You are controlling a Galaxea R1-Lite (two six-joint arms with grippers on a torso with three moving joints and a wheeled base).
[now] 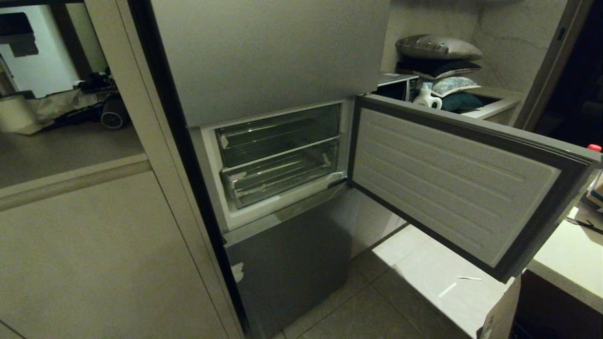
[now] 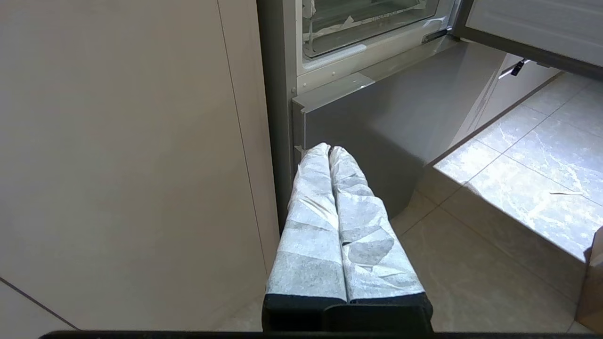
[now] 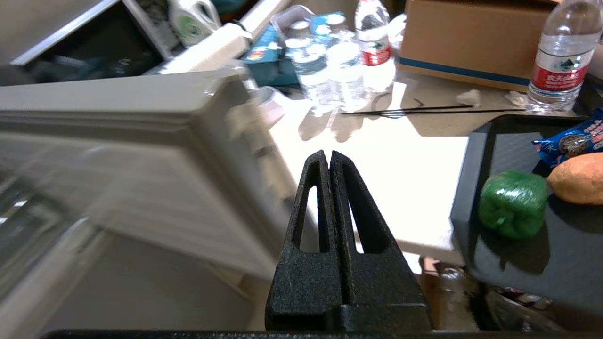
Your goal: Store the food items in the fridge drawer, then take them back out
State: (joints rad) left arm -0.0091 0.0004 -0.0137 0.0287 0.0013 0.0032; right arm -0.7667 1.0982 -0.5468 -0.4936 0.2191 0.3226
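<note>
— Where do we find the fridge drawer [image 1: 282, 181]?

— In the open compartment, below another drawer [image 1: 278, 134], with the open door [image 1: 452, 181] swung out to its right.

— And the food?

— On a tray [image 3: 476, 226] on the table [image 3: 400, 179], right of that door: a pepper [image 3: 513, 209] just beside a sweet potato [image 3: 577, 179], a snack packet [image 3: 570, 143] behind them. Water bottles [image 3: 330, 66] and a box [image 3: 471, 40] stand further back.

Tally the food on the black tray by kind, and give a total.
green pepper: 1
sweet potato: 1
blue snack packet: 1
Total: 3 in sight; the tray runs past the picture's edge.
</note>
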